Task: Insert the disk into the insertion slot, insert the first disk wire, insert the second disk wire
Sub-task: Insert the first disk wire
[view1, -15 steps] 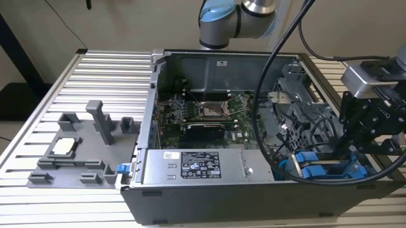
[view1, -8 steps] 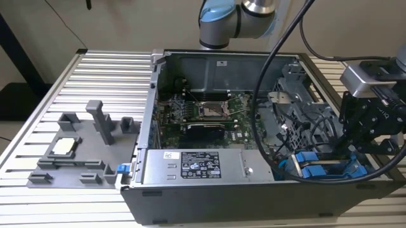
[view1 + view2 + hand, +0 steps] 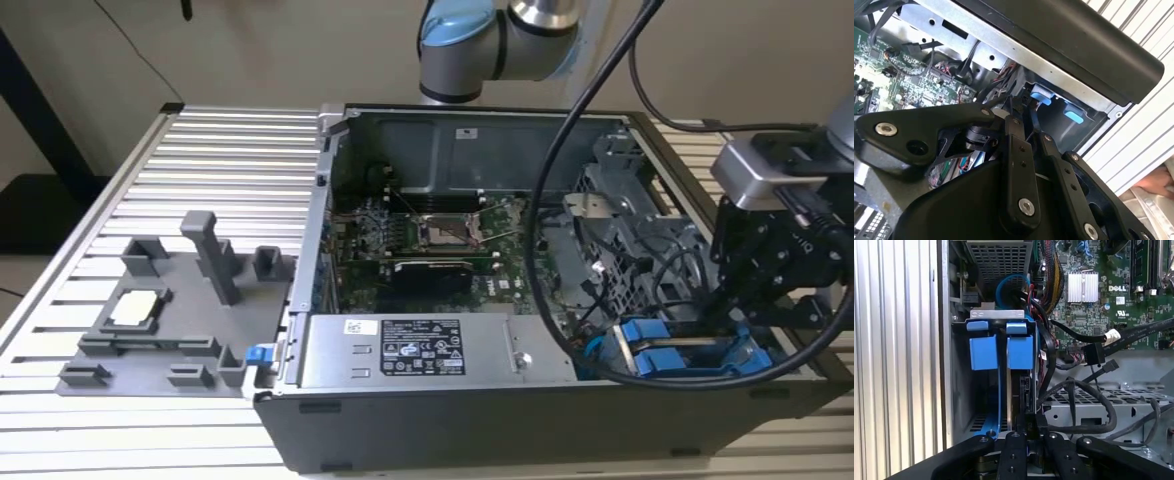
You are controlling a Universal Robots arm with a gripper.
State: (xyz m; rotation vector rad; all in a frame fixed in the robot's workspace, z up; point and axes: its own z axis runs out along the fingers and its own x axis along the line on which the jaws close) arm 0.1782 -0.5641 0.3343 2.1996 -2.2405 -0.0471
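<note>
Two blue-fronted carriers stand side by side in the grey drive cage at the case's corner on the exterior view's right. The disk sits in the insertion slot, its dark edge facing my gripper. My gripper hangs just in front of that edge, fingers nearly together on a black disk wire connector. In the second wrist view my gripper holds a black wire that points at the blue carrier tabs. My gripper is right above the cage.
A thin blue cable runs down beside the disk. Thick black cables loop over the perforated cage top. The motherboard and labelled power supply fill the case. A grey fixture tray lies at the exterior view's left.
</note>
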